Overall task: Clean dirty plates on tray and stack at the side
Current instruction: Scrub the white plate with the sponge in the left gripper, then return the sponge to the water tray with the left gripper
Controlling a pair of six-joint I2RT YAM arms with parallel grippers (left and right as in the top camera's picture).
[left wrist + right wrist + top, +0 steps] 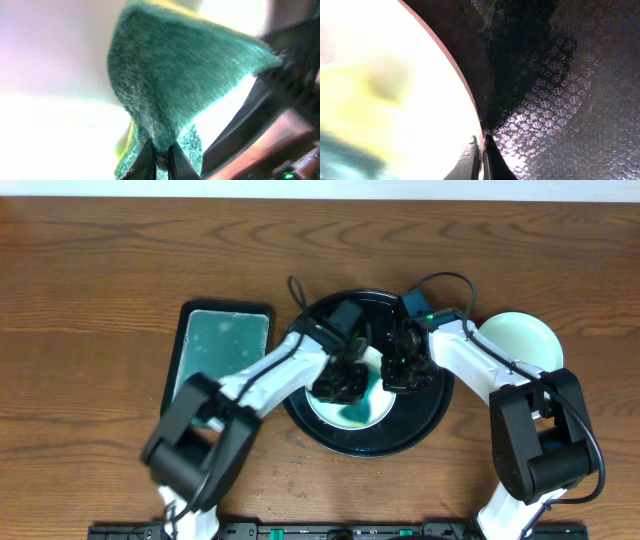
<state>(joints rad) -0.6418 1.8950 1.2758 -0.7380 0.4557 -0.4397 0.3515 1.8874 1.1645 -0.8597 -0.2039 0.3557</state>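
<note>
A white plate (360, 408) lies on the round black tray (415, 428). My left gripper (342, 383) is shut on a teal-green sponge (175, 75) and holds it over the plate. My right gripper (405, 370) is shut on the plate's right rim (470, 107), one finger above and one below, with the tray's dark surface (570, 90) beside it. A second plate (525, 340), pale green, sits on the table right of the tray. A third plate is not in view.
A rectangular black tray (222, 340) with teal-green contents lies left of the round tray. Black cables (440, 280) arch over the round tray's back edge. The table is brown wood.
</note>
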